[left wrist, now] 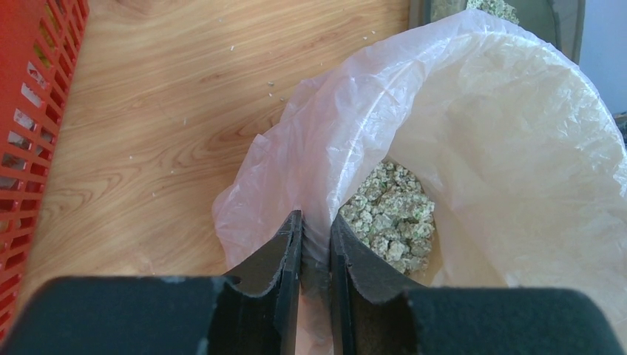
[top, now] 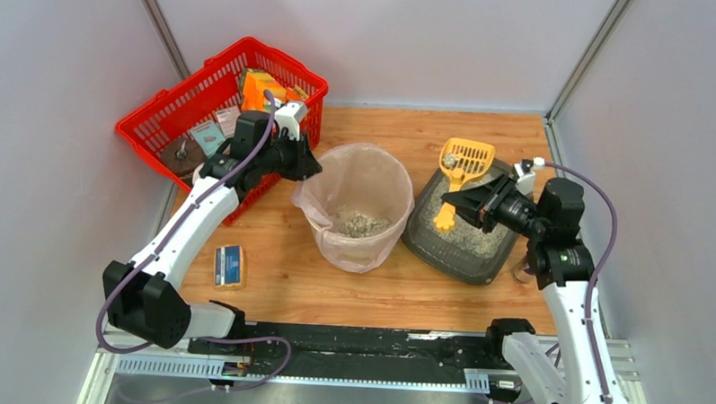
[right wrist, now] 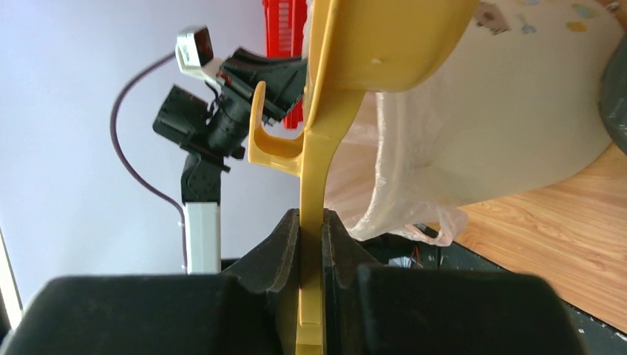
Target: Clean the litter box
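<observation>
Your left pincer (left wrist: 316, 244) pinches the bag liner (left wrist: 355, 111), likely steadying it, while your right pincer (right wrist: 311, 237) clamps the loaded yellow scoop (top: 465, 159) above the litter box (top: 422, 246).

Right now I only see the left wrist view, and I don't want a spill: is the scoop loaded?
Observer: Yes, the yellow scoop carries a small clump.
Operator: Who holds it?
Observer: The right pincer, shut on its handle.
Operator: Over the bin yet?
Observer: No, it hangs to the right of the bin, by the litter box's far end.
</observation>
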`<state>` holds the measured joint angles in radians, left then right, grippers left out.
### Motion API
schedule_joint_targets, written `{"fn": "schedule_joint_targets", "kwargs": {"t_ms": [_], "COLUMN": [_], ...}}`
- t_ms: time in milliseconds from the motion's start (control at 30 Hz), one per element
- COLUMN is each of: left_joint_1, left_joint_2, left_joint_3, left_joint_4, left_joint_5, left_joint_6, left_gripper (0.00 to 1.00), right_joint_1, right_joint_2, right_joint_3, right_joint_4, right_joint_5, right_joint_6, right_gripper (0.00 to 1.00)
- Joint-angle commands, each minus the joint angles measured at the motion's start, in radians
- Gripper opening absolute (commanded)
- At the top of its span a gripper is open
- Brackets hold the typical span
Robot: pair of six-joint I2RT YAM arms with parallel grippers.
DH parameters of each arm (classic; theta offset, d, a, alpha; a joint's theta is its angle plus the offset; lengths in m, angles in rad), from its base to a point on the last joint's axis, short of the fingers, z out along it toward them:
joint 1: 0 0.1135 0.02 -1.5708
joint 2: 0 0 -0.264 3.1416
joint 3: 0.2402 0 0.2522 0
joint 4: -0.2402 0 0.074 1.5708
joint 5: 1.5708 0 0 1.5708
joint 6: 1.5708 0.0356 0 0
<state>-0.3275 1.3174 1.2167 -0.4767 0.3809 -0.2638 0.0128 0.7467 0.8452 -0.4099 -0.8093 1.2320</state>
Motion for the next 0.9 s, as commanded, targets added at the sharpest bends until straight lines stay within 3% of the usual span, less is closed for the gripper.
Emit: {"fn": "schedule_joint_targets", "kwargs": {"t_ms": [0, 367, 600, 733, 867], "left_joint_1": [-0.03, -0.036, -0.036, -0.036, -0.036], "left_joint_2": [0.02, 0.031, 0.04, 0.037, 0.039], "left_joint_3": [0.026, 0.035, 0.037, 0.035, 0.037], "left_joint_4": [-0.022, -0.033, -0.031, -0.031, -0.034], "left_joint_5": [0.061, 0.062, 0.076, 0.072, 0.072], "left_joint_6": [-0.02, -0.022, -0.025, -0.023, -0.022], "left_gripper": [0.25, 0.23, 0.06, 0.01, 0.0], "right_joint_1": [0.122, 0.338, 0.507, 0.527, 0.607], "right_joint_2": [0.055, 0.218, 0.292, 0.318, 0.364], "right_joint_3": [0.119, 0.304, 0.42, 0.442, 0.514], "right_joint_4": [0.039, -0.111, -0.293, -0.334, -0.476], "right_joint_5": [0.061, 0.137, 0.279, 0.288, 0.434], "right_joint_6": [-0.074, -0.333, -0.535, -0.6, -0.718], "right_gripper": [0.0, 0.0, 0.0, 0.0, 0.0]}}
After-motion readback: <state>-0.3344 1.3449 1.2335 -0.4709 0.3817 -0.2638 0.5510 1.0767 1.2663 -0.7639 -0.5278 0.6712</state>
